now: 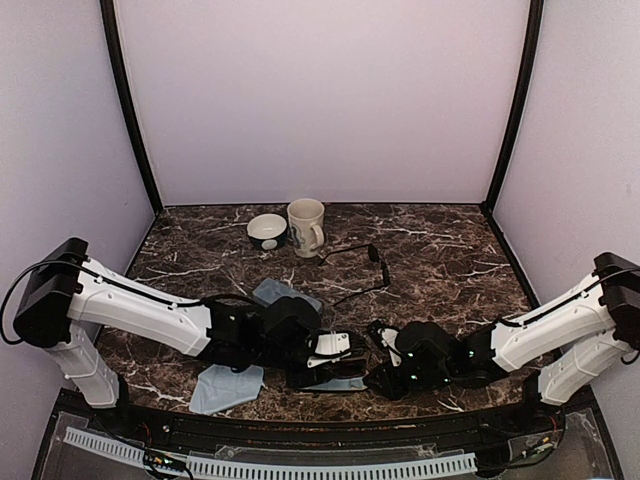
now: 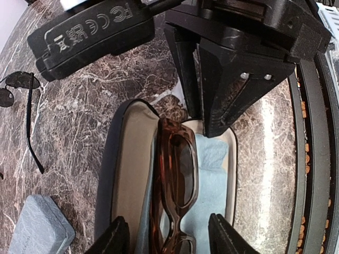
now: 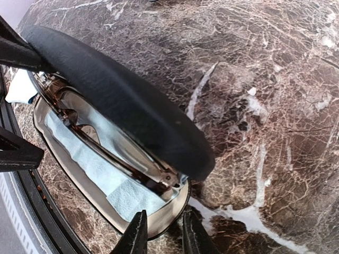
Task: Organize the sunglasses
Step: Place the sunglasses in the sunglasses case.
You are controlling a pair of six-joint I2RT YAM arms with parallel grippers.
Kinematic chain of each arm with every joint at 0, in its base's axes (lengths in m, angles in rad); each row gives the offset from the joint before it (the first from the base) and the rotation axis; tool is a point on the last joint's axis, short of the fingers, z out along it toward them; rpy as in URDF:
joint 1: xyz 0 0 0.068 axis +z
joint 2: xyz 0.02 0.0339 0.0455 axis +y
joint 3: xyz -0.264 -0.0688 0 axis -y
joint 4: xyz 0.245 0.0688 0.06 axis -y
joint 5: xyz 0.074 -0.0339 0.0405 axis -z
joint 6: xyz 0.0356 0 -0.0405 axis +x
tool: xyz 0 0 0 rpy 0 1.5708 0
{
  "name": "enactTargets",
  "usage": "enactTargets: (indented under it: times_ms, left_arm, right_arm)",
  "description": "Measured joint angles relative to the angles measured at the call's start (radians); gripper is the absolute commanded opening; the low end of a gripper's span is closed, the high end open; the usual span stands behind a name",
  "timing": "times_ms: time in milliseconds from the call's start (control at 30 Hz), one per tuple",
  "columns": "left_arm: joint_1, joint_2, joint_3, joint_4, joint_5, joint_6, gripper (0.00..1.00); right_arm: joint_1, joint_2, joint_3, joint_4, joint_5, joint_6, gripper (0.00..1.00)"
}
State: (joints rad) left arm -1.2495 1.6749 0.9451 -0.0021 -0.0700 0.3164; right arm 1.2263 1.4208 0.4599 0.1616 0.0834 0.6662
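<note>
— Is there anything legible here?

— Only on the flat black plastic housing point(image 2: 90, 37), seen from the left wrist, above and left of the open black oval case point(image 2: 119, 174) that holds the brown squarish sunglasses point(image 2: 177, 180). Printed in pale grey are "FC", beside it "CE", and then a sign that looks like a crossed-out bin. All of it reads upside down.

— Any brand or number?

— None I can make out. The cream ceramic mug point(image 1: 306, 226), well beyond that case in the top view, is too small to tell.
</note>
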Motion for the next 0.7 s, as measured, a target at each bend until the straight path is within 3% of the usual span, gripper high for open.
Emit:
enactTargets:
  times_ms: [267,700]
  left_arm:
    - [-0.011,-0.002,-0.007,-0.012,-0.047,0.021,0.39]
    - [-0.034,0.013,0.001,-0.057,-0.074,0.051,0.32]
  right_arm:
    - [0.000,0.000,0.019,-0.032,0.000,0.000,0.24]
    - [0.000,0.000,0.021,-0.037,0.000,0.002,0.24]
